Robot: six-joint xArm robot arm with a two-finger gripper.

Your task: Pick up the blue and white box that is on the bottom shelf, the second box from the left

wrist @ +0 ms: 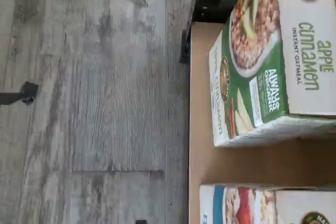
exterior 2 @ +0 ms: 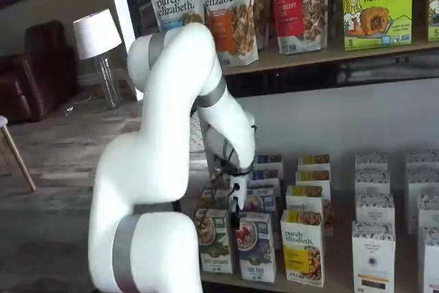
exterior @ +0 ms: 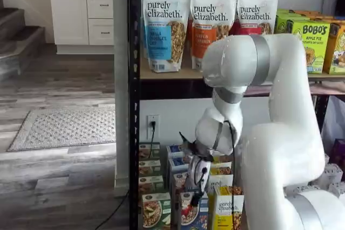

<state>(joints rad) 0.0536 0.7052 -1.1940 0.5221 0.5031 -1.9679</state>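
The blue and white box stands in the front row of the bottom shelf (exterior 2: 339, 269) in both shelf views (exterior: 192, 212) (exterior 2: 255, 245), between a green-and-white box (exterior 2: 214, 239) and a yellow "purely elizabeth" box (exterior 2: 302, 247). My gripper (exterior: 196, 182) hangs just above and in front of the blue and white box; it also shows in a shelf view (exterior 2: 235, 205). Its dark fingers show no plain gap and hold nothing. In the wrist view a corner of the blue and white box (wrist: 247, 206) shows beside the green apple cinnamon box (wrist: 273, 51) on the tan board (wrist: 202, 129).
More rows of boxes (exterior 2: 374, 211) stand behind and to the right on the same shelf. A black steel post (exterior: 133, 106) bounds the rack's left side. The upper shelf holds granola bags (exterior: 164, 25) and BOBO'S boxes (exterior 2: 377, 1). Grey wood floor (wrist: 105, 103) lies in front.
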